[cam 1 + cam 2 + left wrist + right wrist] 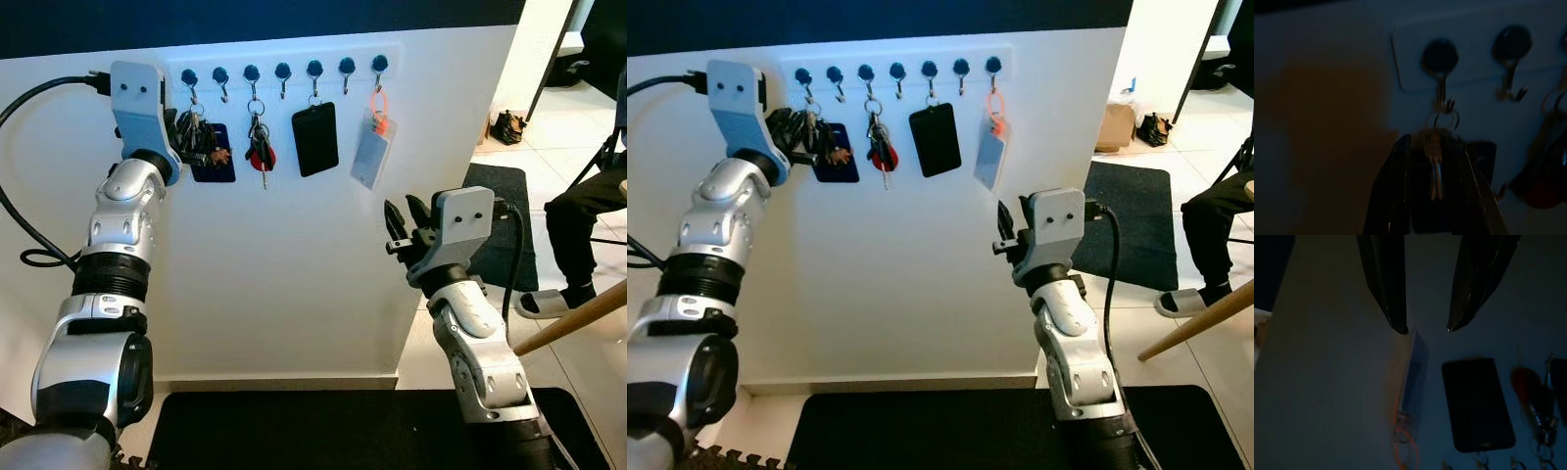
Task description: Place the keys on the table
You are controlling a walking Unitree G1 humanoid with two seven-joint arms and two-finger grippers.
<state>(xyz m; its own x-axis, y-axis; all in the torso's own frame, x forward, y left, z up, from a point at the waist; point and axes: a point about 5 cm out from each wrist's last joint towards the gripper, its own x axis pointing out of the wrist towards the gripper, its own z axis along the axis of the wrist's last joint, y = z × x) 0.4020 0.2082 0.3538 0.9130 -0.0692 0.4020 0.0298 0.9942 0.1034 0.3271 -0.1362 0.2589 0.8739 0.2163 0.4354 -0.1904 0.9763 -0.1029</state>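
My left pincer (192, 137) is raised to the far-left end of the hook rail (284, 67) on the white wall (294, 274), its fingers open around the keys (1436, 161), which hang from the leftmost hook (1440, 58). To the right hang a red key bunch (261, 152), a black tag (314, 139) and a clear card (370, 152). My right pincer (400, 230) hovers released, lower right, with open wall around it.
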